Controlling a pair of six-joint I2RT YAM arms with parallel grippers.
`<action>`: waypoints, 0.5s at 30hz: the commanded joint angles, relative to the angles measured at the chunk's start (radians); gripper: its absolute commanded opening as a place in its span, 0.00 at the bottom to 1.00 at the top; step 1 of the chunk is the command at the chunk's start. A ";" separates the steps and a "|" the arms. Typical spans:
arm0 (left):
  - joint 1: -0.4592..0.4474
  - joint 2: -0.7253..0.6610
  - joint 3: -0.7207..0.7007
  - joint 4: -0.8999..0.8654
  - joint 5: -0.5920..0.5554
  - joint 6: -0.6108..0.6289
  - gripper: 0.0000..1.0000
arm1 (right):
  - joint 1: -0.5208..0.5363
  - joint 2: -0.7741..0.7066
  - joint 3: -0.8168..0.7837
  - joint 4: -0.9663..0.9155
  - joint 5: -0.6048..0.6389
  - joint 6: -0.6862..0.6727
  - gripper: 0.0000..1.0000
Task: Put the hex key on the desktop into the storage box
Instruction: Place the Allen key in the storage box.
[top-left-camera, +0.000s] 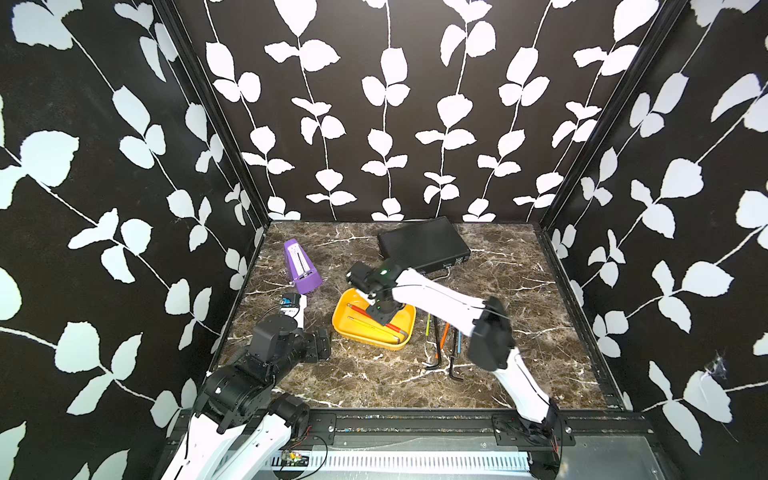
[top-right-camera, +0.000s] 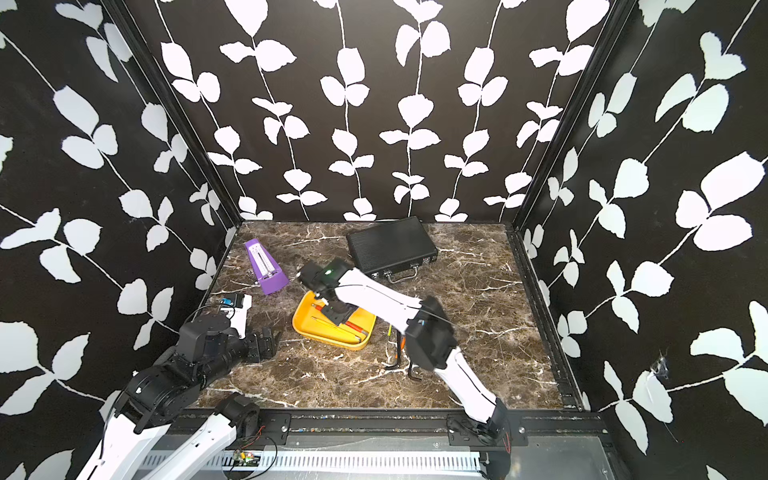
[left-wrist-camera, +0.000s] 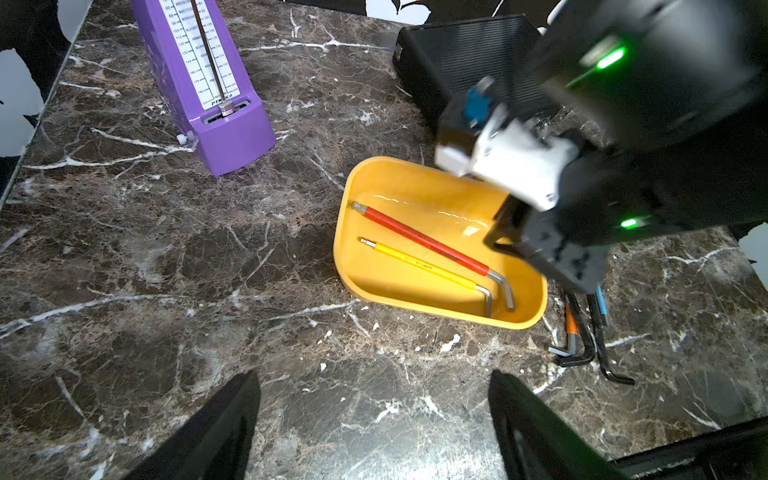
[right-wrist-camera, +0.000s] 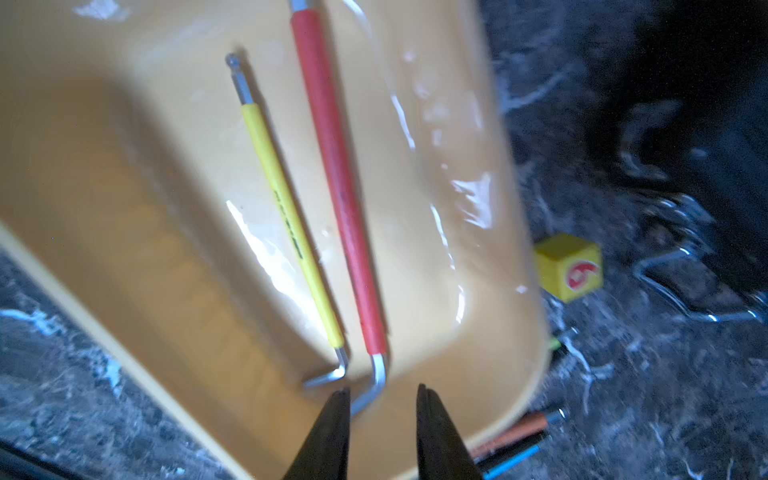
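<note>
Hex key with a red sleeve and a bare steel bend (left-wrist-camera: 424, 241) lies flat on the floor of the shallow bright yellow plastic storage box (left-wrist-camera: 386, 178). Its short leg sits right below the fingertips of the right gripper (right-wrist-camera: 382, 390). That gripper hangs over the box with its jaws a little way apart and nothing between them, so the key looks free. Whether one fingertip brushes the bend cannot be told from the wrist view. A thinner hex key with a yellow sleeve (left-wrist-camera: 419, 266) lies just beside the red one, nearly parallel and also inside the box.

Two keys are therefore in place, and by my reading this one is as good as delivered. The job is not finished. Outside the box wall, near the right gripper's outer side, more keys lie close together on the dark brown marble-patterned desktop (left-wrist-camera: 166, 249): a green-sleeved one (top-left-camera: 428, 325), an orange-sleeved one (top-left-camera: 444, 334), a blue-sleeved one (top-left-camera: 459, 343) and plain black ones (top-left-camera: 453, 365). Each of them needs its own trip.

The left gripper (left-wrist-camera: 374, 376) rests low on the far side of the box from them, jaws wide apart and empty. Beyond the right gripper are a small yellow cube (right-wrist-camera: 569, 266), a flat black ribbed case (top-left-camera: 424, 243) and a purple metronome (left-wrist-camera: 216, 104).
</note>
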 joint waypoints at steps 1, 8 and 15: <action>-0.004 -0.007 -0.007 0.014 -0.001 0.001 0.87 | -0.084 -0.179 -0.204 0.087 0.014 0.180 0.30; -0.005 -0.002 -0.006 0.013 0.006 0.002 0.87 | -0.246 -0.497 -0.668 0.251 -0.078 0.457 0.28; -0.005 0.005 -0.007 0.015 0.011 0.003 0.87 | -0.318 -0.643 -0.902 0.249 -0.113 0.601 0.25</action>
